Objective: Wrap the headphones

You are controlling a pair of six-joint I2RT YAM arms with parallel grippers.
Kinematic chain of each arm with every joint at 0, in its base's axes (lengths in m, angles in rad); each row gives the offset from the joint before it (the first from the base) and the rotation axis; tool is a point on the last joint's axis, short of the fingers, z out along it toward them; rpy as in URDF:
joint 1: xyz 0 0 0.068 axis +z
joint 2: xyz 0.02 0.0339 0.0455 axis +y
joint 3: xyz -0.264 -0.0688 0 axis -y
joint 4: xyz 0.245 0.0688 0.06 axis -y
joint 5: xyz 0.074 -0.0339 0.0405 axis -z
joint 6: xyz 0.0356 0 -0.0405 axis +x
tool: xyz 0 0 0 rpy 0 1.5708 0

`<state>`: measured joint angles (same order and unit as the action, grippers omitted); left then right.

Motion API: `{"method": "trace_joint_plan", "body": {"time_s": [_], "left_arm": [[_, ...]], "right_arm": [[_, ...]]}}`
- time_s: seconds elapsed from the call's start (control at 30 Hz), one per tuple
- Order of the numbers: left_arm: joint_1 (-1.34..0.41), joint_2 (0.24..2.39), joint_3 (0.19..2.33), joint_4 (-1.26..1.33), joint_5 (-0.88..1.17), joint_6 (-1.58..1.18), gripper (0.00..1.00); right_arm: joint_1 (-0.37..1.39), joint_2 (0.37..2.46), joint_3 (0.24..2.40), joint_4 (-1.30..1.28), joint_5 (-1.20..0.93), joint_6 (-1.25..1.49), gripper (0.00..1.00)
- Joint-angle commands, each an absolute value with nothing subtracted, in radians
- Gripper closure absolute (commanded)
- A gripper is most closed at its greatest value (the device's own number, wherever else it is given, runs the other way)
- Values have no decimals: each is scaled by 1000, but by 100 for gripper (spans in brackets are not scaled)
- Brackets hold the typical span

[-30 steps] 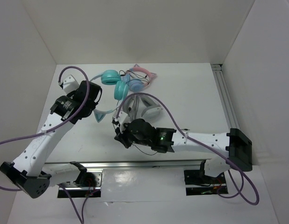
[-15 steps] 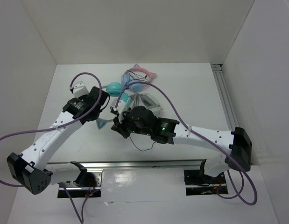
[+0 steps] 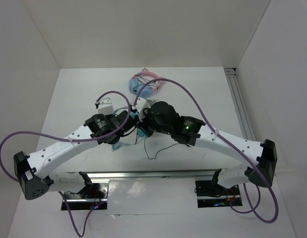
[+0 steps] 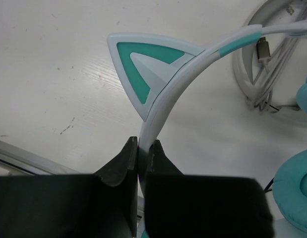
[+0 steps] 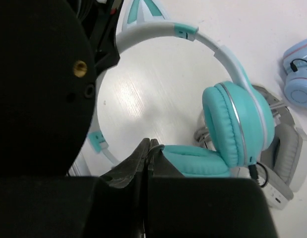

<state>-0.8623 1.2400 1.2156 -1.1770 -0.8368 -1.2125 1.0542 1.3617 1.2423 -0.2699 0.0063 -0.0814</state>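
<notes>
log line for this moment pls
left gripper: shut on teal cat-ear headphones headband | right gripper: shut, hold unclear, by teal earcup | black cable: loose

The right hand [image 5: 149, 144] has its fingers pressed together, tips just short of one teal ear cushion [image 5: 193, 161] of the headphones [image 5: 232, 124]. Their white headband [image 5: 213, 45] arches above and to the left of the hand, over the pale surface [image 5: 143, 94]. Right of the hand lie grey-white headphones [image 5: 288, 144], and beyond them a blue earcup [image 5: 298, 79]. A black round housing [image 5: 39, 84] fills the left.
</notes>
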Motion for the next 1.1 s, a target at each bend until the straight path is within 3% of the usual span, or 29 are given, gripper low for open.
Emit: {"method": "trace_joint_plan", "body": {"time_s": [0.0,0.27,0.43,0.67,0.9,1.07], "left_arm": [[-929,1299,1235,-1308,-900,-1293,100],[-957,1358,1235,-1367,-902,-1290,100],[-966,1329,1214,-1269,-871,-1203,100],[-989,1197,1126,-1023,-759,-971,100],[-1057,1157,1117,-1014,-712,-893,100],[-1075,1105,1138,-1014,-674,-821,100]], "right_arm": [[1042,1331,1333,-279,57,-135,100],[1042,1341,1428,-429,20,-265,100],[1042,1330,1437,-472,-38,-307,100],[1042,1260,1275,-220,192,-259,100],[1032,1224,1243,-124,322,-268,100],[982,1204,1233,-101,354,-278,90]]}}
